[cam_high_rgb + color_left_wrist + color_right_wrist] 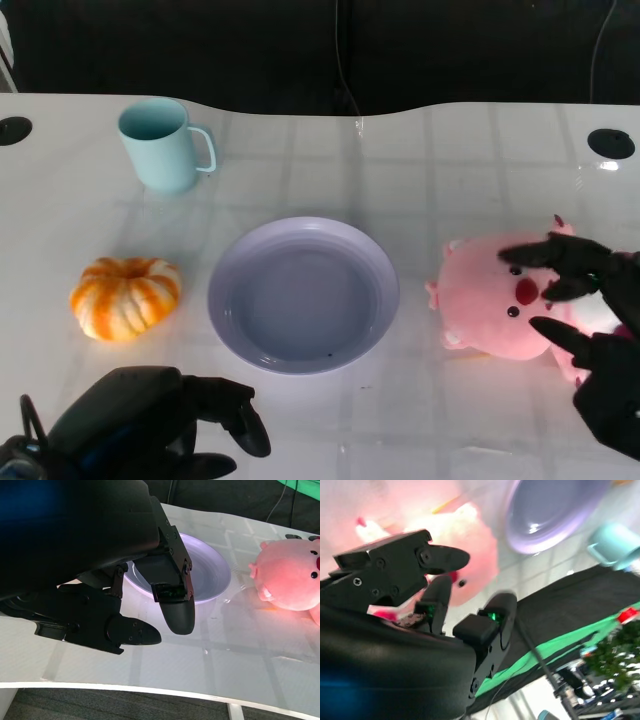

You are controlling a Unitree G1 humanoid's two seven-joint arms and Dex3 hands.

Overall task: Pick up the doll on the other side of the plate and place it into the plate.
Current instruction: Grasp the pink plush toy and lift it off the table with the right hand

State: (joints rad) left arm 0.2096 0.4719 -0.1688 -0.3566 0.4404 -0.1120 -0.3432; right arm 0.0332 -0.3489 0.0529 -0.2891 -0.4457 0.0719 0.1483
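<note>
The pink plush doll (490, 300) lies on the white table just right of the lavender plate (228, 268), which holds nothing. My right hand (590, 330) hovers over the doll's right side, its fingers spread above the face and not closed around it. In the right wrist view the right hand (420, 605) has its fingers apart in front of the blurred doll (470, 545), with the plate (555, 510) beyond. My left hand (150, 420) stays low at the near left, holding nothing. The left wrist view shows the left hand (125, 580), the plate (215, 575) and the doll (295, 575).
An orange and white pumpkin (125, 297) sits left of the plate. A light blue mug (160, 145) stands at the far left. Round cable holes (610, 143) mark the table's far corners. A dark backdrop lies beyond the far edge.
</note>
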